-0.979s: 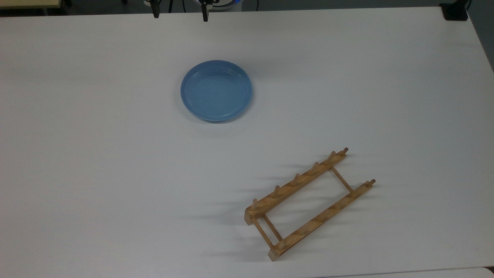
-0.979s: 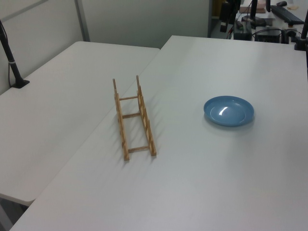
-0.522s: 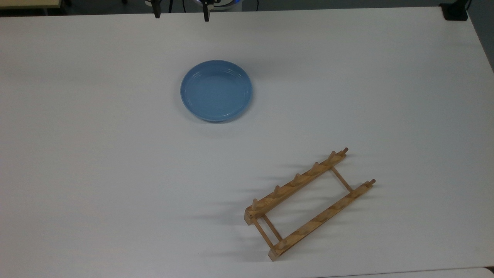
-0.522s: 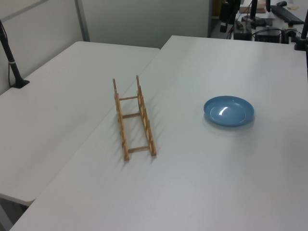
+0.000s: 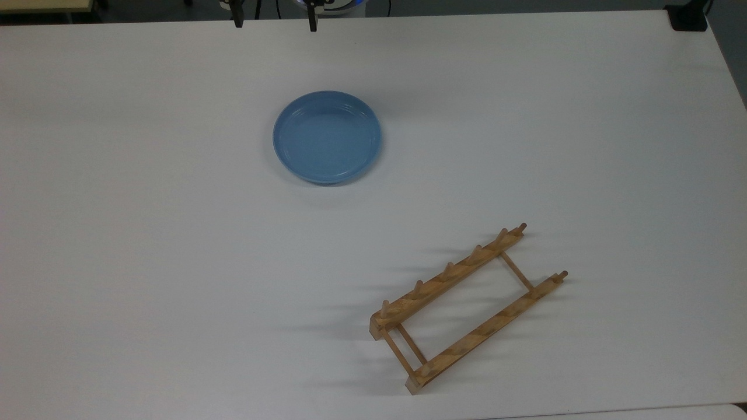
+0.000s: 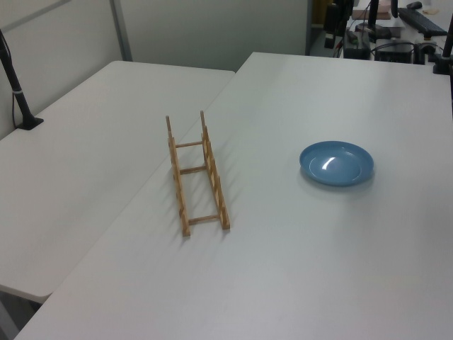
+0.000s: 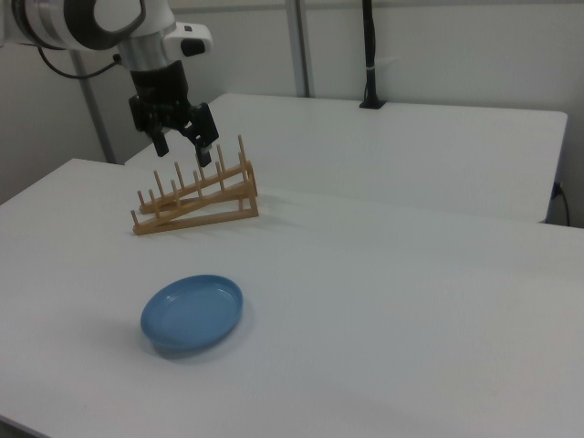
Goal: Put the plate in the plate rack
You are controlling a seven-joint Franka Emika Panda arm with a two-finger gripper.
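Table [image 5: 146, 245]: your white work surface; nothing on it has shifted over the last second.
Plate rack [image 5: 467, 306]: well apart from the claw, beyond the plate, unmoved.
Plate [image 5: 327, 137]: flat on the table below and ahead of the claw, untouched.
Claw [image 7: 183, 144]: fingers spread wide, empty, barely moved; your approach has yet to begin.

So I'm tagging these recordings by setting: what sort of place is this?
Most likely a robotics lab or office workspace: plain white tables, partition walls behind, a Franka arm's gripper hanging above, and staged props, a blue plate and wooden plate rack.
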